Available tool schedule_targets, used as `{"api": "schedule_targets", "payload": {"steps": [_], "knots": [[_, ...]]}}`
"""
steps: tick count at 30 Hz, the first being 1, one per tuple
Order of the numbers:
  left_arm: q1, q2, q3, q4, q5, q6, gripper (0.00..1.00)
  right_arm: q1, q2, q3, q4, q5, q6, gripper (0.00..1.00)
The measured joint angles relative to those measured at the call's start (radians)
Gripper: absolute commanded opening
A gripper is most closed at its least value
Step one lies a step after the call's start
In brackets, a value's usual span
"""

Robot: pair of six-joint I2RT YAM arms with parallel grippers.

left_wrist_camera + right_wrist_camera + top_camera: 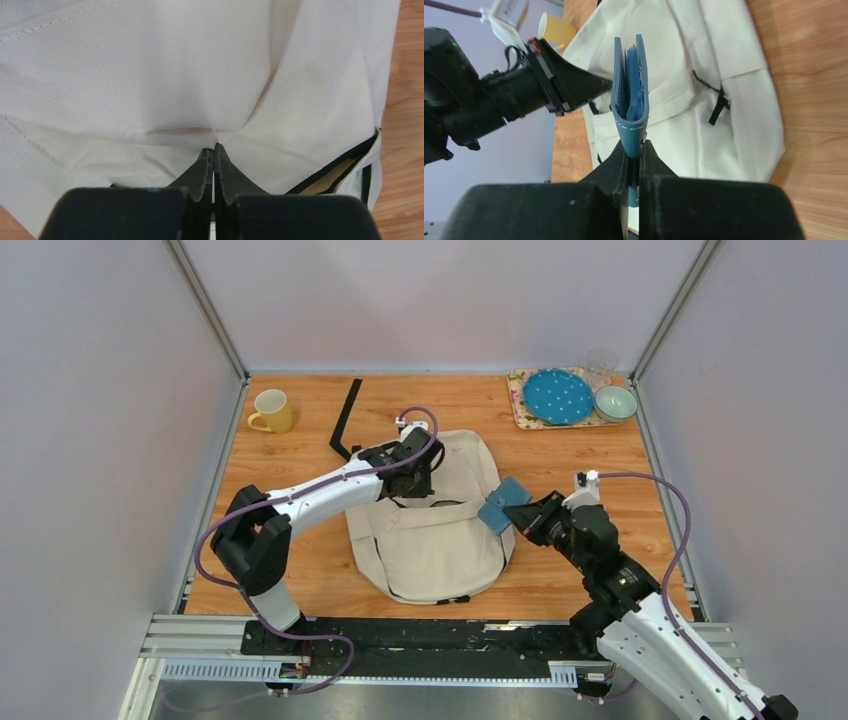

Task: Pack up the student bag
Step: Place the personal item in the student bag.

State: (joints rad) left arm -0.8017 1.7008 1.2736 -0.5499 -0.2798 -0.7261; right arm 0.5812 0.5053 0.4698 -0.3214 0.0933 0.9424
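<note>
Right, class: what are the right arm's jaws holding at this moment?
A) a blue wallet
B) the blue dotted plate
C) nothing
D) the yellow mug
A: the right wrist view shows the right jaws shut on a blue wallet, with the cream student bag behind it.

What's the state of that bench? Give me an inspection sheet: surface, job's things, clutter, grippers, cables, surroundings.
Surface: wooden table, no damage seen.
Job's things: student bag lies flat mid-table; blue wallet held at its right edge.
Clutter: yellow mug far left; black strap between mug and bag; tray far right with blue plate, bowl, glass.
Grippers: left gripper jaws pinch a fold of the bag; right gripper jaws shut on the wallet.
Cables: purple cable looped along each arm.
Surroundings: grey walls on three sides.
</note>
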Motion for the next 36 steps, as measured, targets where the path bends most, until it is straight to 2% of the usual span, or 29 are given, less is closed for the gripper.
{"api": "schedule_targets", "payload": {"steps": [10, 18, 36], "knots": [[0.047, -0.143, -0.068, 0.071, 0.11, -0.008, 0.0, 0.0, 0.19, -0.094, 0.286, -0.251, 0.14, 0.0], [0.072, -0.171, -0.097, 0.109, 0.171, -0.015, 0.0, 0.013, 0.348, -0.097, 0.502, -0.384, 0.237, 0.0], [0.094, -0.199, -0.15, 0.17, 0.218, -0.035, 0.0, 0.061, 0.687, -0.098, 0.764, -0.555, 0.347, 0.0]]}}
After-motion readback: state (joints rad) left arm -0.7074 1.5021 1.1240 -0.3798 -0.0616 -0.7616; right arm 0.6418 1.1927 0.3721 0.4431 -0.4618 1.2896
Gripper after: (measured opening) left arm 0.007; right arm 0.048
